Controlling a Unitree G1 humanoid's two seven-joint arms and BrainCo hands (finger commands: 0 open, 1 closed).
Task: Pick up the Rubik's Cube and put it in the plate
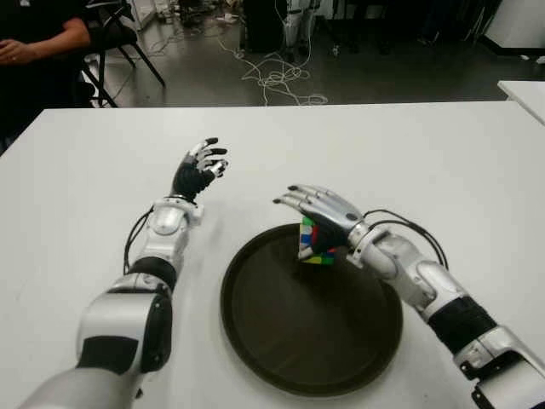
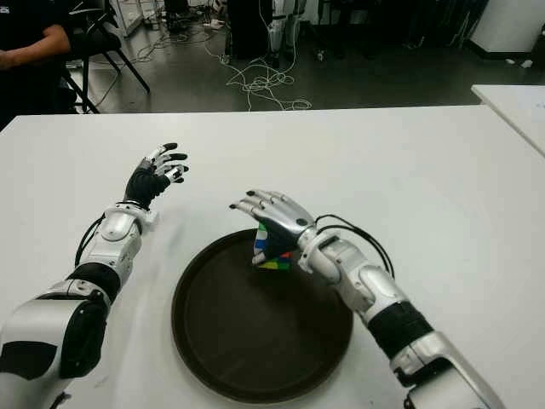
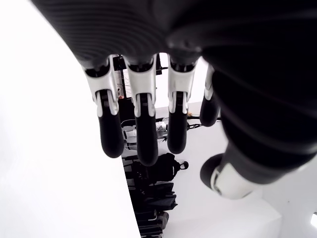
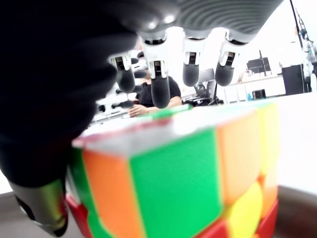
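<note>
Right hand (image 1: 328, 213) grips Rubik's Cube (image 1: 313, 242) — over plate (image 1: 255, 324).

Even overhead light washes my white surface (image 1: 409, 153) bright; shadows under my right hand (image 1: 319, 209) are soft. Up close, the cube (image 4: 198, 173) blurs.

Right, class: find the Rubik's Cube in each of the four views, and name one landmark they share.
Left eye view: Rubik's Cube under the right hand, at the plate's far rim.
Right eye view: just left of centre, same spot.
Left wrist view: not in it.
Right wrist view: fills the lower frame.
Shared landmark: the white table.
</note>
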